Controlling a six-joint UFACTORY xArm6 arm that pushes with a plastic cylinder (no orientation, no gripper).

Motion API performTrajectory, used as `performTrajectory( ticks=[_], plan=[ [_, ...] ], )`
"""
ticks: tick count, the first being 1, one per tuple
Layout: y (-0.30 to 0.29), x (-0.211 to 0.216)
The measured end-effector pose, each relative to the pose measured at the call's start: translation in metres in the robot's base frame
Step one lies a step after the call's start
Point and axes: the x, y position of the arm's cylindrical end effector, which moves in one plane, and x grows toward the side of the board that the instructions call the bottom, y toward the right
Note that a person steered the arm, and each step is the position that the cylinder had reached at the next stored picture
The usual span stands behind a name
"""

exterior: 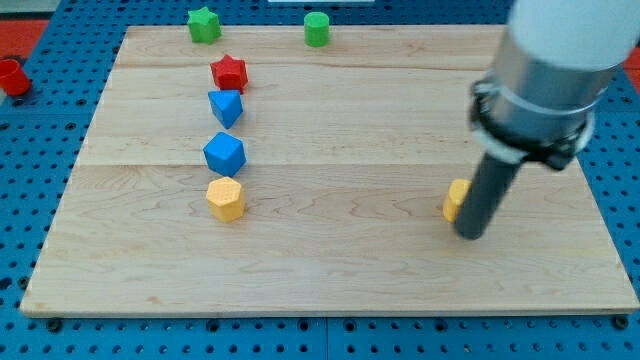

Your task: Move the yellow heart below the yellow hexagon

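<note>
Where our tip (470,235) sits: low on the wooden surface (330,275), toward the view's right, nearer the view's bottom than any block.
Hand: we carry none that spreads or pinches; our arm ends in a straight dark rod (485,195) under a wide grey and white housing (545,80).
Yellow heart (455,199): just at the rod's left side in the view and partly hidden by it; we cannot tell whether the two touch, and its shape barely shows.
Yellow hexagon (226,199): well apart from the yellow heart, far over toward the view's left, at about the same height in the view.
Lower blue block (224,154): just above the yellow hexagon, many-sided, close to it with a slim gap.
Upper blue block (226,106): above that one, more pointed in outline.
Red star (229,72): just above the upper blue block, nearly touching it, topping one column of four.
Green star (204,24): at the surface's far edge, left of centre.
Green cylinder (317,29): at the same far edge, to the right of the green star.
Red cylinder (12,76): off the surface, on the blue pegboard (40,130) at the view's left edge.
</note>
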Motion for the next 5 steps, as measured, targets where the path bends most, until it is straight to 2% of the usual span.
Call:
performTrajectory(
  ticks=[1,2,3,4,5],
  plan=[
    [0.031,0.001],
    [0.089,-0.003],
    [0.065,-0.054],
    [-0.016,-0.049],
    [-0.085,-0.006]
  ],
)
